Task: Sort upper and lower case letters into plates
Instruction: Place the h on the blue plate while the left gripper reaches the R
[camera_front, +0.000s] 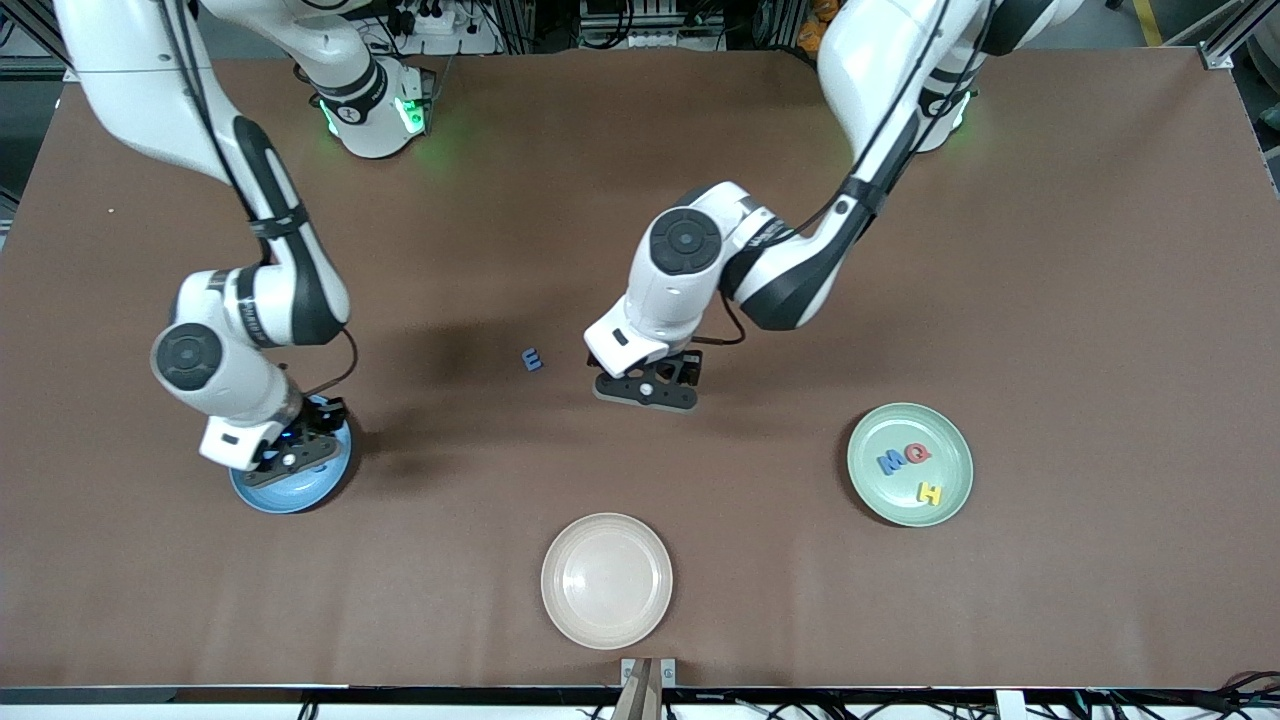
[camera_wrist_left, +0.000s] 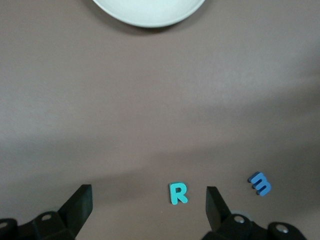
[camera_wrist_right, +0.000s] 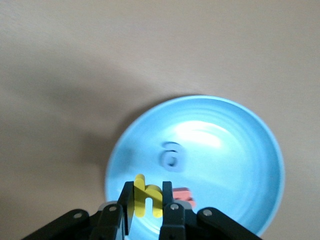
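My right gripper (camera_front: 290, 455) is over the sky blue plate (camera_front: 300, 490) and is shut on a yellow h (camera_wrist_right: 147, 196). In the right wrist view that plate (camera_wrist_right: 225, 150) holds a blurred blue letter (camera_wrist_right: 171, 156) and a red letter (camera_wrist_right: 183, 196). My left gripper (camera_front: 648, 388) is open, high over the table. In the left wrist view a teal R (camera_wrist_left: 177, 193) lies flat between its fingers (camera_wrist_left: 80, 205), closer to one finger. A blue m (camera_front: 532, 359) lies beside it toward the right arm's end, and also shows in the left wrist view (camera_wrist_left: 260, 183). The mint green plate (camera_front: 880, 500) holds a blue letter (camera_front: 890, 461), a red Q (camera_front: 917, 454) and a yellow H (camera_front: 930, 492).
A cream-beige plate (camera_front: 607, 580) sits near the table's front edge, nearer to the front camera than my left gripper; its rim shows in the left wrist view (camera_wrist_left: 150, 15). Brown table cloth covers the whole surface.
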